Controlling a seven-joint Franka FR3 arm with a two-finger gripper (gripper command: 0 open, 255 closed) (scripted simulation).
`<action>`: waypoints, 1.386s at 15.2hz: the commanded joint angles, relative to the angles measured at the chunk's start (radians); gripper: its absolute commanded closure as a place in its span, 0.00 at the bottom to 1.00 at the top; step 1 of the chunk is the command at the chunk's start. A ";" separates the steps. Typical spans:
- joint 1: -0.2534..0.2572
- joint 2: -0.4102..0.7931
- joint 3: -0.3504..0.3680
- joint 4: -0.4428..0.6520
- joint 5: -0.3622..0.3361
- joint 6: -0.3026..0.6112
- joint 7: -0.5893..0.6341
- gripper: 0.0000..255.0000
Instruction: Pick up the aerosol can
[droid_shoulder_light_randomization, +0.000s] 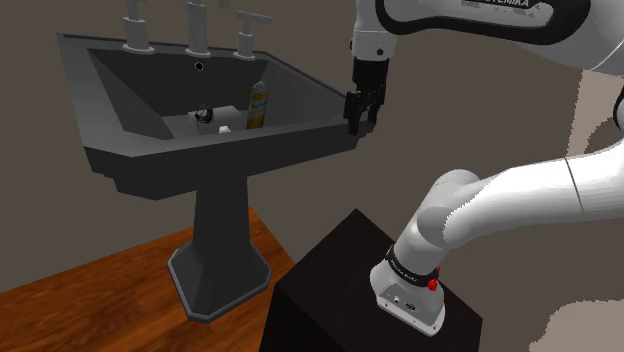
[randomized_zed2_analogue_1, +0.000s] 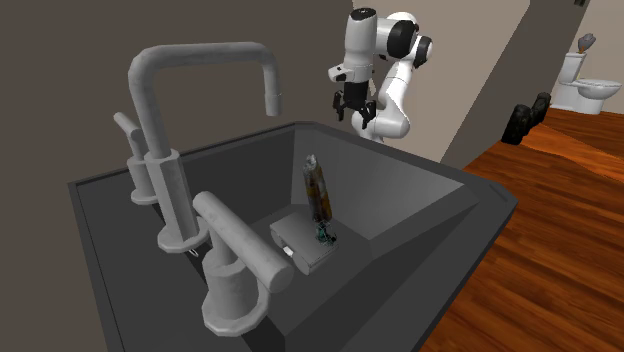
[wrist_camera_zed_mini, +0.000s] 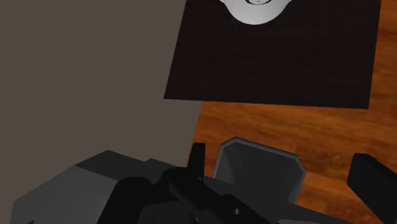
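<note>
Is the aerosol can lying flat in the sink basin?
No, the aerosol can stands upright inside the sink.

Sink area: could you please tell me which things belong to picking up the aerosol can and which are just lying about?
Job: aerosol can, open gripper, sink holding the can.
Lying about: white box, faucet, toilet.

Dark capital letters are running along the white arm link (droid_shoulder_light_randomization: 470, 18) at the top right of the shoulder view. The frame's upper edge is cutting them off, and only the ending, looking like "EMIKA", is coming through. Lower right in the same view, a black band (droid_shoulder_light_randomization: 410, 266) around the arm is carrying tiny pale lettering too small to read. The aerosol can (droid_shoulder_light_randomization: 257, 104), left of centre, is showing a mottled label with no legible words.
</note>
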 joint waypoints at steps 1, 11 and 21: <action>0.000 0.000 0.000 0.000 0.000 0.000 0.000 0.00; -0.025 0.367 0.044 0.267 0.050 0.148 0.129 0.00; -0.037 0.731 0.065 0.651 0.055 0.180 0.246 0.00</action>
